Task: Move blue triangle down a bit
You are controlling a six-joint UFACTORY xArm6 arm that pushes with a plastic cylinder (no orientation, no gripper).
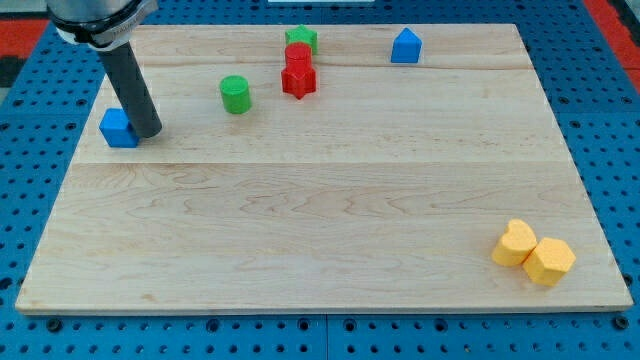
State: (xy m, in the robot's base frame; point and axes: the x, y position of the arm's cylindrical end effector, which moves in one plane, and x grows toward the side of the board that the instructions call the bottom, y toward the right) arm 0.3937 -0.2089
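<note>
On the pale wooden board (320,220), at the view's far left, sat a small blue plastic block (116,128) that looked closer to a cube. My tip (147,133) rested against its right side, touching or nearly so. The arm ended in a plain dark rod, so there were no fingers to be apart or together.

Further right stood a green plastic cylinder (235,94). Beyond it a green star-shaped block (300,39) lay by the top edge, with a red block (298,56) and a red star-shaped block (298,81) packed just below it.

The blue triangle (405,46), a small plastic block with a peaked top, stood alone near the top edge, right of centre and well apart from my tip.

It looked light, rigid and apt to slide easily on the smooth wood, so a gentle push seemed enough. I judged the contact belonged on the middle of its upper side, since an off-centre push would likely spin it.

In the bottom right corner, a yellow heart-shaped block (514,243) touched a yellow hexagonal block (549,261).
</note>
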